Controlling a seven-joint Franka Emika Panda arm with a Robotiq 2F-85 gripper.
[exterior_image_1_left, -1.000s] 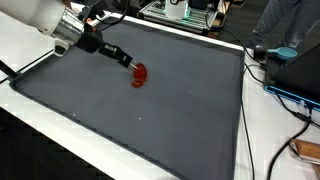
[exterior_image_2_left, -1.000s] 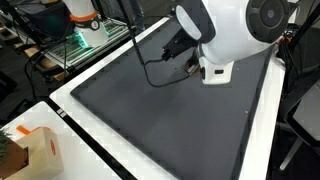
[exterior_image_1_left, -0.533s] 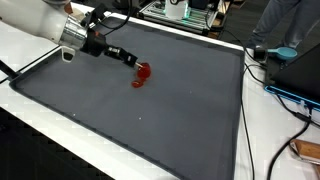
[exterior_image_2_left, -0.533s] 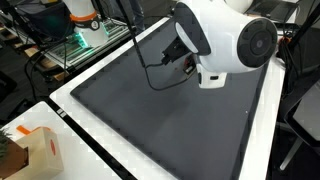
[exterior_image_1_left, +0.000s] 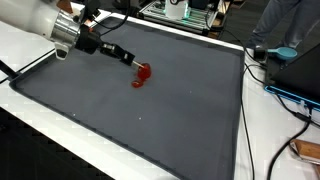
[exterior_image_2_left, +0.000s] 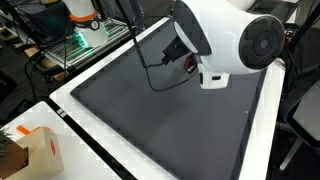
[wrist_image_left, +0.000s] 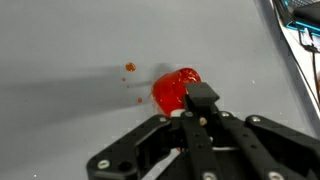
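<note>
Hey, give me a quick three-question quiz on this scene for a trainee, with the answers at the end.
1. True or false: the red lump lies on the dark grey mat.
2. Where is the tip of the pincer? A at the red lump; B off the mat; C at a mat corner.
3. What colour is the table around the mat?
Key: 1 true; 2 A; 3 white.

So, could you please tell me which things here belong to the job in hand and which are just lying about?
In hand: gripper, red blob, mat beneath them.
Lying about: box, black cable.
</note>
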